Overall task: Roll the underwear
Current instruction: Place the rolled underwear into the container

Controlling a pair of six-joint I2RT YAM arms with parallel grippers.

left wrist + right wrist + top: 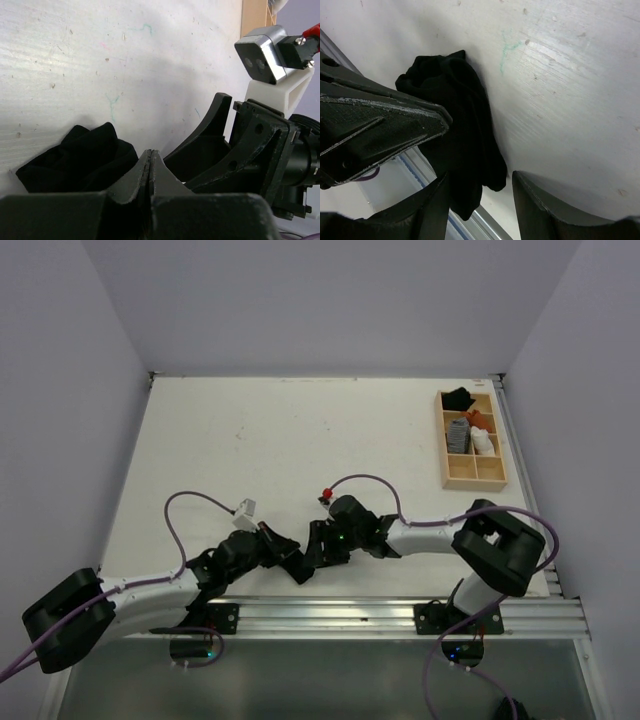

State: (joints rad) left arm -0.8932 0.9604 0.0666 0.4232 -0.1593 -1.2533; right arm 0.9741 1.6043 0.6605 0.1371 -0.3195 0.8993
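underwear: black, bunched into a loose roll at the near edge of the table. left gripper: jaws closed, tip set against the cloth, seemingly to pin it. right gripper: jaws parted, nothing held, placed about the garment's end, probably for a fresh grip.

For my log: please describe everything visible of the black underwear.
The underwear is plain black soft cloth, bunched in a loose creased bundle, not a tidy roll. It lies on the white table by the near edge. The left gripper, jaws shut, overlaps it; one end shows between the right gripper's open jaws.
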